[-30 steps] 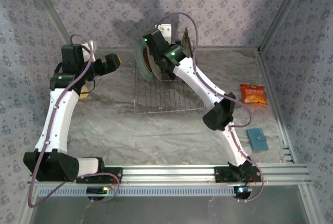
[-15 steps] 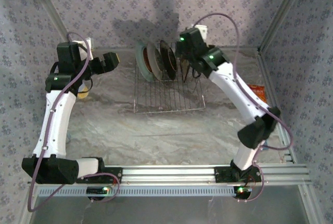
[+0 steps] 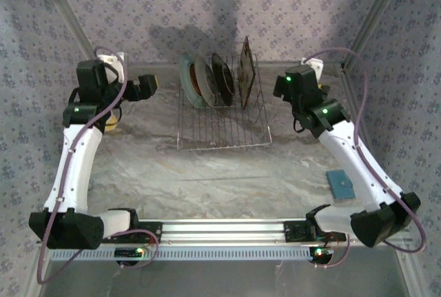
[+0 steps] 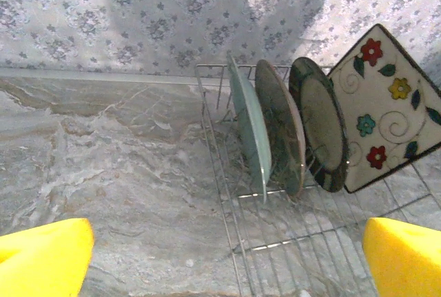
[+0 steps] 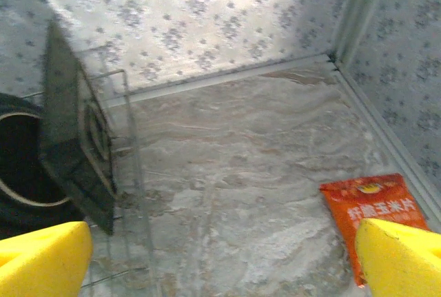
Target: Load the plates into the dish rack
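Logging items from my left to my right across the marbled worktop (image 3: 207,173).

1. Left pincer (image 3: 145,85): raised near the back left, aimed at the rack. On its wrist camera the yellow fingertips (image 4: 41,259) sit at the two bottom corners, spread wide with nothing between them.
2. Small yellow cup (image 3: 110,124): on the worktop, mostly hidden behind the left arm.
3. Dish rack (image 3: 222,131): silver wire, at the centre back of the worktop. Its rear rows carry the load and its front rows are bare.
4. Plates, all four on edge among the tines at the back of the rack, counted leftward to rightward:
   a. pale grey-blue round plate (image 4: 248,128), upright;
   b. dark greyish round plate (image 4: 281,131), close beside it;
   c. dark-rimmed round plate (image 4: 320,128) with a paler centre;
   d. square cream plate (image 4: 386,111) with flowers and leaves, standing on one corner and tilted away from the others.
5. Right pincer (image 5: 220,259): raised to the right of the rack and apart from it, spread wide with nothing held.
6. Orange snack packet (image 5: 372,207): flat on the worktop near the right wall.
7. Small blue pad (image 3: 340,185): flat at the near right.
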### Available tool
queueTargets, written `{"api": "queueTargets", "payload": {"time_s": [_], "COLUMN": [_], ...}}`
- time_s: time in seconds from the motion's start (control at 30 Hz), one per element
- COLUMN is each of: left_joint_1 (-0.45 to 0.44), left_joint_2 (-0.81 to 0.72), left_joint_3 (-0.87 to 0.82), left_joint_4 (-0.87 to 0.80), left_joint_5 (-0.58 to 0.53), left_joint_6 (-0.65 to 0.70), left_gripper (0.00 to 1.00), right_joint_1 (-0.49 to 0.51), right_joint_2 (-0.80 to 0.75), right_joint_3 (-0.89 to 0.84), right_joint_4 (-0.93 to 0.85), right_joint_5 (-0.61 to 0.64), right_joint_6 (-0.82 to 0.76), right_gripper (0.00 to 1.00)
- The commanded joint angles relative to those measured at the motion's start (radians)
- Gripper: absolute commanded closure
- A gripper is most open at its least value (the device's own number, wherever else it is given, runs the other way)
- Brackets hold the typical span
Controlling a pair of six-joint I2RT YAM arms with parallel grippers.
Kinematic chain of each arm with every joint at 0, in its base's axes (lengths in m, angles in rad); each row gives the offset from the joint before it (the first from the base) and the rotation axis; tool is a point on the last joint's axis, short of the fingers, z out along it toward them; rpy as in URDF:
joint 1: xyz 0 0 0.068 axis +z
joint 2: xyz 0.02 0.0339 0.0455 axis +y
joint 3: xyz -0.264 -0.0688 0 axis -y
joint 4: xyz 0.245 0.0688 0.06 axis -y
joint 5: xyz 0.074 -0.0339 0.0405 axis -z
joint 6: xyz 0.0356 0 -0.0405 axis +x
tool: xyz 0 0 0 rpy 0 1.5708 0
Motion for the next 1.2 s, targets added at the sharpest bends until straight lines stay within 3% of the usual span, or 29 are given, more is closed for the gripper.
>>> {"api": "queueTargets", "payload": {"time_s": [0.0, 0.23, 0.33, 0.4, 0.5, 0.6, 0.67, 0.77, 0.83, 0.9, 1.0, 1.17], "left_joint_1": [0.006, 0.006, 0.006, 0.006, 0.006, 0.004, 0.003, 0.003, 0.003, 0.003, 0.005, 0.005], "left_joint_2": [-0.067, -0.094, -0.137, -0.152, -0.154, -0.161, -0.182, -0.22, -0.237, -0.247, -0.242, -0.212], "left_joint_3": [-0.087, -0.168, -0.279, -0.334, -0.38, -0.442, -0.495, -0.604, -0.663, -0.707, -0.755, -0.829], "left_joint_4": [0.148, 0.126, 0.237, 0.281, 0.298, 0.347, 0.402, 0.519, 0.574, 0.607, 0.644, 0.744], "left_joint_5": [-0.07, -0.145, -0.123, -0.2, -0.17, -0.193, -0.198, -0.268, -0.283, -0.301, -0.328, -0.347], "left_joint_6": [0.032, 0.116, 0.192, 0.113, 0.167, 0.201, 0.256, 0.245, 0.243, 0.229, 0.216, 0.201], "left_gripper": [0.01, 0.01, 0.01, 0.01, 0.01, 0.01, 0.01, 0.01, 0.01, 0.01, 0.01, 0.01], "right_joint_1": [-0.05, -0.16, -0.205, -0.238, -0.318, -0.352, -0.365, -0.401, -0.415, -0.416, -0.439, -0.442], "right_joint_2": [-0.05, -0.075, -0.097, -0.096, -0.118, -0.124, -0.123, -0.14, -0.152, -0.162, -0.18, -0.2], "right_joint_3": [-0.067, -0.159, -0.249, -0.26, -0.331, -0.383, -0.398, -0.445, -0.493, -0.534, -0.598, -0.701], "right_joint_4": [0.071, 0.126, 0.244, 0.224, 0.324, 0.365, 0.357, 0.387, 0.45, 0.482, 0.563, 0.687], "right_joint_5": [-0.043, -0.154, -0.336, -0.344, -0.555, -0.562, -0.499, -0.522, -0.56, -0.485, -0.514, -0.432], "right_joint_6": [-0.034, -0.125, -0.296, -0.2, -0.265, -0.257, -0.173, -0.114, -0.177, -0.147, -0.17, -0.189], "right_gripper": [0.0, 0.01, 0.01, 0.0, 0.01, 0.01, 0.0, 0.0, 0.01, 0.0, 0.01, 0.01]}}
